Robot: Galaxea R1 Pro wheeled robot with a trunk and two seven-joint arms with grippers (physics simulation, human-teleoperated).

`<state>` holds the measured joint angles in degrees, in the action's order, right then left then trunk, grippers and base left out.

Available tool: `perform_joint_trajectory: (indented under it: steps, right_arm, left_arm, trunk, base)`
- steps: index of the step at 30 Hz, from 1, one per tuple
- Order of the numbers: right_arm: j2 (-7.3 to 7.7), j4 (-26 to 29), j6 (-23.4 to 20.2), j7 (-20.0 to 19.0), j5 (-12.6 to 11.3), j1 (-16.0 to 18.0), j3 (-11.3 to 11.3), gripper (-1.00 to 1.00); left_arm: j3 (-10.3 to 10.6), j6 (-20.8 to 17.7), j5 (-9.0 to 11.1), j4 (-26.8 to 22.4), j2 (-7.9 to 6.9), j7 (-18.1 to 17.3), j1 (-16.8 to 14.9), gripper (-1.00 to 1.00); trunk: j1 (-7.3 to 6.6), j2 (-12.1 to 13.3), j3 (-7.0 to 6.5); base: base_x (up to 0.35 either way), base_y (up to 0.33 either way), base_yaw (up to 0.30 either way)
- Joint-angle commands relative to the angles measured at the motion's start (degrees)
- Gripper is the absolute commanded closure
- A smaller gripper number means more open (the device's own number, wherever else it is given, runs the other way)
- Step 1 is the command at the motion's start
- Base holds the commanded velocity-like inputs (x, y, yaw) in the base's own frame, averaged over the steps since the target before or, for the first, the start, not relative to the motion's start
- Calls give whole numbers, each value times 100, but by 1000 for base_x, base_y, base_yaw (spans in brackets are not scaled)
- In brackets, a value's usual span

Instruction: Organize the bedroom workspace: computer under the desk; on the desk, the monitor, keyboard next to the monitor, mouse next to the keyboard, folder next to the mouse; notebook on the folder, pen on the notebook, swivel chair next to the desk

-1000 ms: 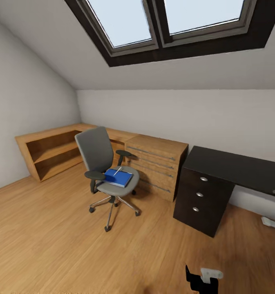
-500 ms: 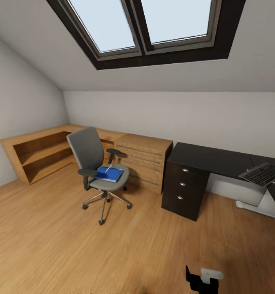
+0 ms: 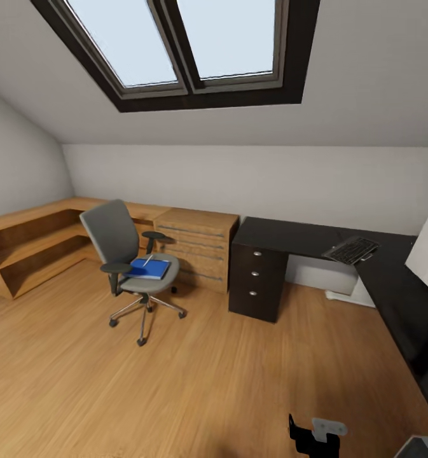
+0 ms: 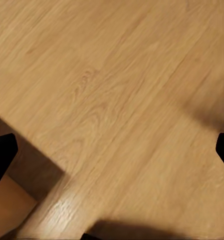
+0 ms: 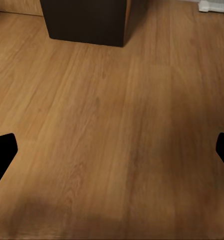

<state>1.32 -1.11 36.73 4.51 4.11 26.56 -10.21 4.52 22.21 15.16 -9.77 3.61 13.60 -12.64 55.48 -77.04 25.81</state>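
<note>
Both grippers, left [image 4: 112, 150] and right [image 5: 112, 150], hang wide open over the bare wood floor [image 3: 175, 381], holding nothing. Far ahead stands the swivel chair [image 3: 128, 264] with the blue folder [image 3: 148, 268] on its seat. The keyboard [image 3: 352, 250] lies on the black desk [image 3: 290, 232] beyond.

One chair [image 3: 126, 254], one blue folder [image 3: 148, 268], one keyboard [image 3: 352, 250], one black table [image 3: 290, 233], one wooden cabinet [image 3: 196, 245], one shelf unit [image 3: 23, 245], two skylight panes [image 3: 175, 41].
</note>
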Motion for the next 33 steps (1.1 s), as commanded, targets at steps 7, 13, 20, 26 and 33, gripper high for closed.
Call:
perform_joint_trajectory:
  steps: [7,13,20,26,33]
  right_arm:
    - [5,-12,78,23,46,7,-33,-100]
    - [0,-12,56,38,20,7,-33,-100]
    - [0,-12,52,32,-405,7,-33,-100]
    - [0,-12,45,32,-426,7,-33,-100]
    - [-12,-12,37,32,-428,7,-33,-100]
  left_arm:
    - [49,12,37,1,-1,55,-2,-100]
    - [55,3,32,1,84,63,-2,-100]
    - [56,2,31,1,96,64,-2,-100]
    - [58,2,31,1,97,59,-2,-100]
    - [55,-5,31,1,96,61,-2,-100]
  trunk:
    - [-159,279,-139]
    - [-290,520,-256]
    - [-444,800,-357]
    - [-576,1041,-424]
    - [-730,1322,-495]
  base:
    - [-337,-7,-253]
    - [-295,-217,-272]
    - [-280,-244,-272]
    - [-280,-244,-187]
    - [-279,-244,-140]
